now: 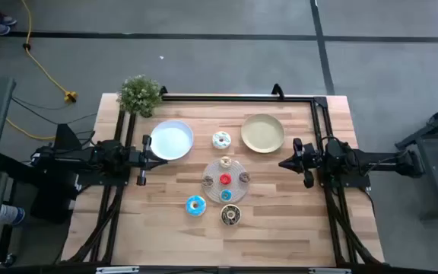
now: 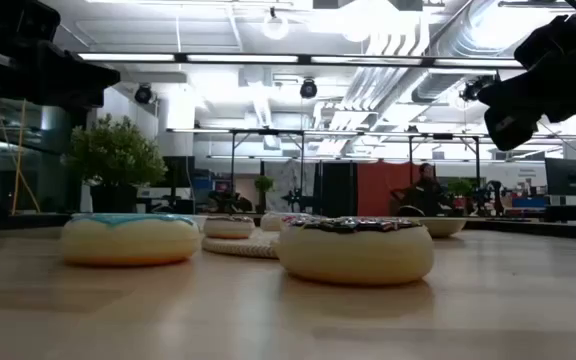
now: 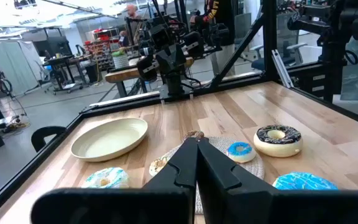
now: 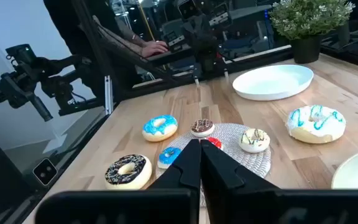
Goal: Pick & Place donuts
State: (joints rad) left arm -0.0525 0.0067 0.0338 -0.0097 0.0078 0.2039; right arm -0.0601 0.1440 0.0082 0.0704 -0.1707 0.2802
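in the high view the table [image 1: 280,228] fills the middle of the frame. the left gripper [image 1: 163,160] sits at centre left, its tips just below the white plate [image 1: 172,140], fingers pressed together and holding nothing. the right gripper [image 1: 283,162] sits at centre right, just below the yellow-green plate [image 1: 262,133], also closed and empty. both point inward at the mat [image 1: 234,186] in the centre of the frame.

8 donuts show. the white-iced donut [image 1: 221,140] lies on bare wood between the 2 plates, just above the mat. 5 minis sit on the mat: the cream mini [image 1: 225,162] at its upper edge, the brown mini [image 1: 208,180] at its left, the red mini [image 1: 225,180] in the middle, the blue mini [image 1: 226,195] at its lower edge, and another brown mini [image 1: 244,177] at its right. the blue-iced donut [image 1: 195,205] lies on the wood lower left of the mat, and the dark donut [image 1: 231,215] just below the mat.

a plant [image 1: 140,95] stands at the table's upper left corner, above the white plate.

in the low view the blue-iced donut [image 2: 130,238] is at left and the dark donut [image 2: 356,248] at centre right, well apart, with the mat's edge [image 2: 243,247] between them farther back. a person [image 2: 425,187] sits far behind, right of centre.

in the right wrist view the closed fingers [image 4: 191,163] meet at bottom centre, over the mat's near edge.
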